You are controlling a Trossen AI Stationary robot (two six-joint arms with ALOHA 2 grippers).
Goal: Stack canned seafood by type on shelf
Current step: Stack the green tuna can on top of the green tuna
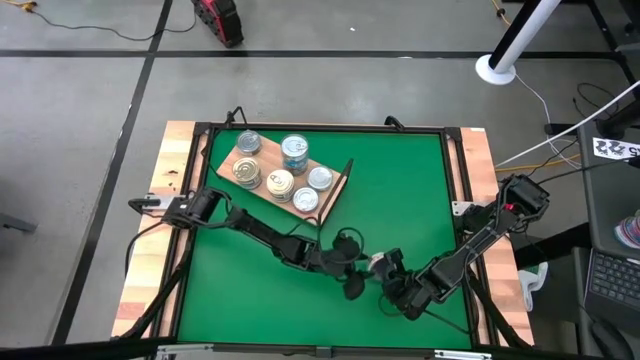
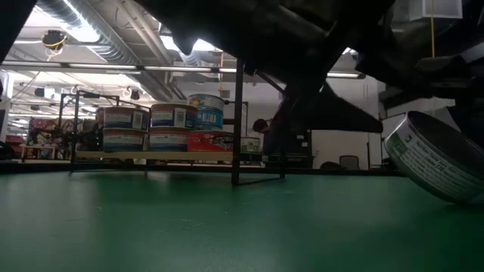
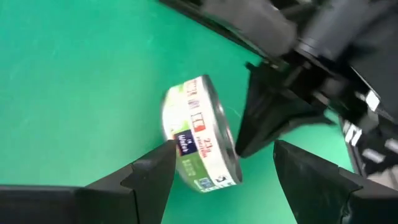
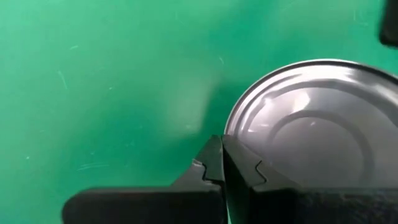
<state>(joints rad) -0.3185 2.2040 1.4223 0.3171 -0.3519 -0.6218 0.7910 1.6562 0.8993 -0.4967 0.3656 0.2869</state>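
The left arm reaches from the table's left edge across the green mat (image 1: 400,190) toward the near middle. Its left gripper (image 1: 352,283) sits low over the mat with its fingers (image 3: 149,171) spread wide, and between them a tin (image 3: 200,134) stands on its edge, tilted. This tin has a white and green side label with a blue and red patch. One finger touches or nearly touches the label; the other stands apart from it, so the gripper is wide and not clamped.

Farther back on the mat, left of centre, the shelf (image 1: 226,171) lies at an angle, a light-brown board with a black wire frame (image 1: 343,178) at its right end. More than six tins (image 1: 282,185) stand on it, some silver on top, one with a blue side (image 1: 294,152). In the low view they form stacks (image 2: 159,126) two high.

Just right of the left gripper, the right gripper (image 1: 392,285) comes in from the right arm at the table's right edge. Its fingers are pressed narrow on the rim of the same tilted tin, whose bare silver end (image 4: 323,118) shows at the lower right of the right wrist view. In the low view the tin (image 2: 435,159) leans at the right.
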